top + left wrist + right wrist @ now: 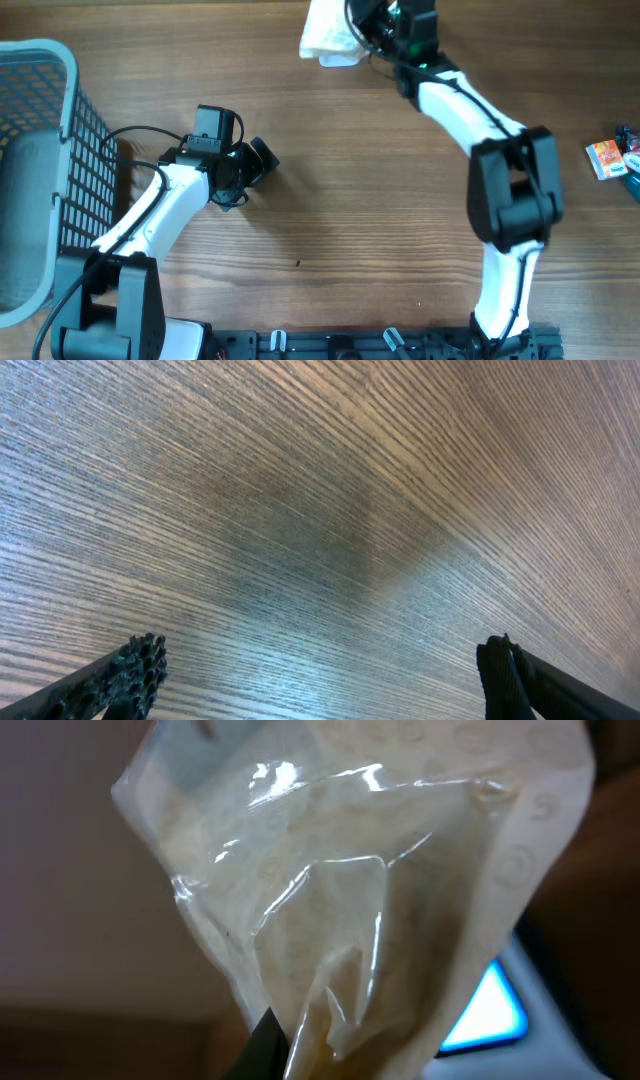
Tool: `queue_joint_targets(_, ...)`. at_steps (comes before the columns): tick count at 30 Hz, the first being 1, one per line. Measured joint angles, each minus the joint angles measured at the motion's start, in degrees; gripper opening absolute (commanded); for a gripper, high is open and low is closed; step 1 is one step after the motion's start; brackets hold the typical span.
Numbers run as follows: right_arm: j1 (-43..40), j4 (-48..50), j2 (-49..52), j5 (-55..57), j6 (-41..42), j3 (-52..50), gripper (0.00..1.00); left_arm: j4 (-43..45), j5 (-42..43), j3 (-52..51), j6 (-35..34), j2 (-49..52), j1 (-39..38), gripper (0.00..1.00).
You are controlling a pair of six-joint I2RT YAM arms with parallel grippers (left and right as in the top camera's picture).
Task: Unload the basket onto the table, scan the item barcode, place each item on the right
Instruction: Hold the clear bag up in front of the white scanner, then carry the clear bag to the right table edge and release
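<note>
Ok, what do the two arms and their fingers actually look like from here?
Both the left arm and the right arm have white tubular links joined by boxy black joint housings. A thin black cable loops beside the left one, and a small green light glows near the right wrist. The left fingers are black with knobbly, studded pads.

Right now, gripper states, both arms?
Left gripper: open, holding nothing.
Right gripper: shut on the plastic packet.
</note>
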Motion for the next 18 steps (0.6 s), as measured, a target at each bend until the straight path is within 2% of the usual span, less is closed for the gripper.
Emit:
queue_joint_targets(1, -0.9, -7.8, -4.5, 6.1, -4.2, 0.1, 0.05, -0.1, 0.0, 0.0, 0.0, 0.0, 0.0, 1.00)
queue_joint_targets(3, -2.5, -16.6, -12.6, 18.4, -9.2, 0.8, 0.05, -0.1, 0.0, 0.0, 0.0, 0.0, 0.0, 1.00)
queue_joint_targets(5, -5.6, -25.6, -20.7, 30.9, -11.7, 1.4, 0.05, -0.1, 0.0, 0.0, 0.0, 0.0, 0.0, 1.00)
queue_joint_targets(7, -11.6, -32.6, -24.8, 36.7, -12.7, 2.1, 0.05, -0.1, 0.0, 0.0, 0.0, 0.0, 0.0, 1.00)
queue_joint_targets(10, -23.9, -44.4, -24.4, 36.7, -11.8, 2.1, 0.05, -0.1, 0.0, 0.0, 0.0, 0.0, 0.0, 1.00)
queue_joint_targets(12, -31.2, -48.3, -22.6, 35.0, -10.6, 1.5, 0.05, -0.1, 0.0, 0.0, 0.0, 0.0, 0.0, 1.00)
queue_joint_targets(14, -35.2, -50.7, -21.4, 33.8, -10.3, 1.4, 0.06, -0.1, 0.0, 0.0, 0.0, 0.0, 0.0, 1.00)
queue_joint_targets(15, -36.6, -51.4, -20.9, 33.4, -10.1, 1.4, 0.10, -0.1, 0.0, 0.0, 0.0, 0.0, 0.0, 1.00)
queue_joint_targets(17, -38.8, -52.9, -19.1, 32.9, -9.8, 1.4, 0.11, -0.1, 0.0, 0.0, 0.0, 0.0, 0.0, 1.00)
queue_joint_targets(18, -39.6, -53.2, -18.1, 32.8, -9.8, 1.4, 0.16, -0.1, 0.0, 0.0, 0.0, 0.0, 0.0, 1.00)
